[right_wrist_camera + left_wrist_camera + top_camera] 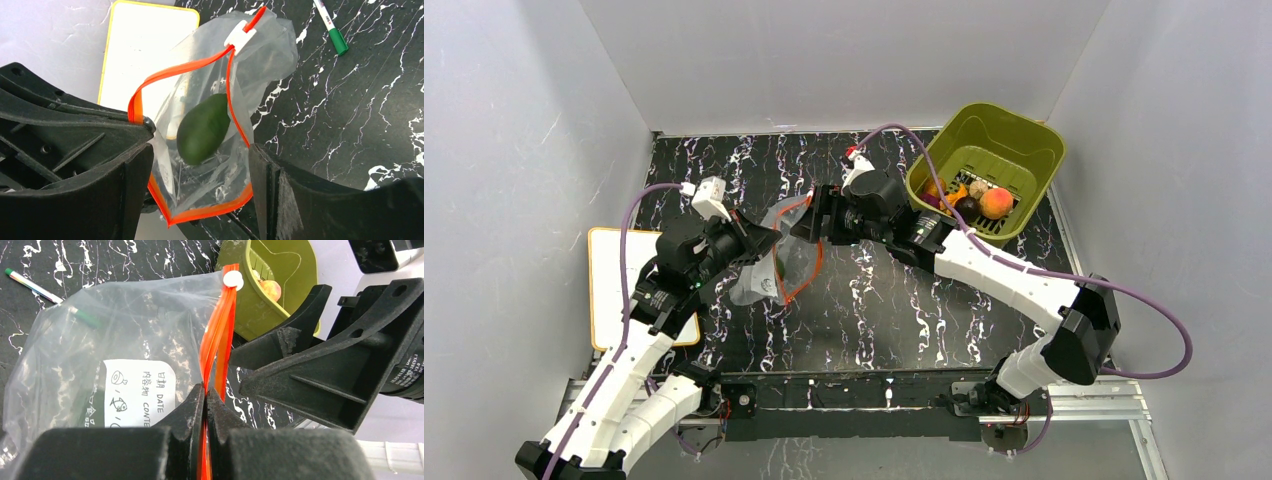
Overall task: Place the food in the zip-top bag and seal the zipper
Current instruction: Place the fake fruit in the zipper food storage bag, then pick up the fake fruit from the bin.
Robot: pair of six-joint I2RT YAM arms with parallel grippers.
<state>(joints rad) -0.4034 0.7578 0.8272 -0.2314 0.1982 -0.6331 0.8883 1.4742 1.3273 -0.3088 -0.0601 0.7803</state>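
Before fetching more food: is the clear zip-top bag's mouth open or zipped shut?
Open. The right wrist view shows its red-orange zipper strip spread in a wide loop, a dark green toy piece inside.

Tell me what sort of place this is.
Probably a robot test booth, not a kitchen: plain white panels wall in a black marble-patterned tabletop, both arms are bolted to a metal rail at its near edge, and the food in the green basket looks like toys.
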